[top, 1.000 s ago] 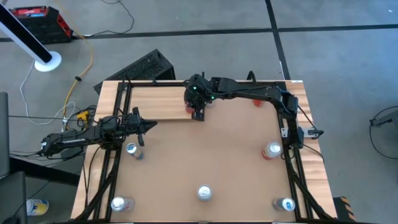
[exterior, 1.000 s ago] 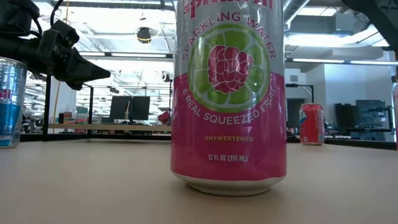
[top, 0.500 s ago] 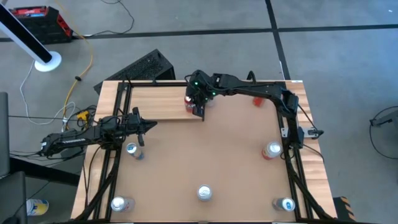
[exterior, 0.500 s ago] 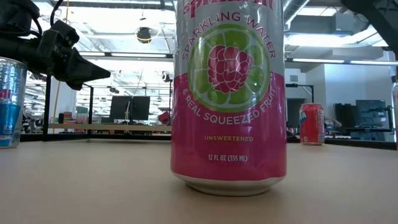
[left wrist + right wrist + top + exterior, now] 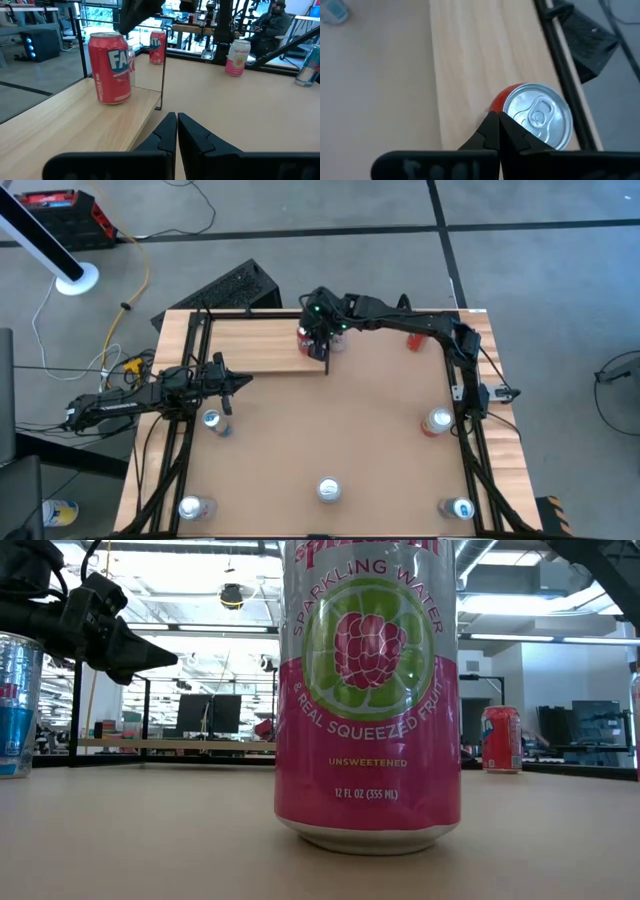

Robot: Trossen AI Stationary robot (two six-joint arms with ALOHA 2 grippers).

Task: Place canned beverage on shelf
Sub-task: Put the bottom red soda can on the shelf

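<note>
Right end effector point(image 5: 326, 356) retreated; red can point(image 5: 367, 690).

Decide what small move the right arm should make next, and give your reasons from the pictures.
Probably lift the right claw up and away. The red can already stands upright on the shelf, and the claw is shut above it, holding nothing.

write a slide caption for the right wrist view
Right end effector shut, poised above a red can standing upright on the pale wood shelf.
</note>
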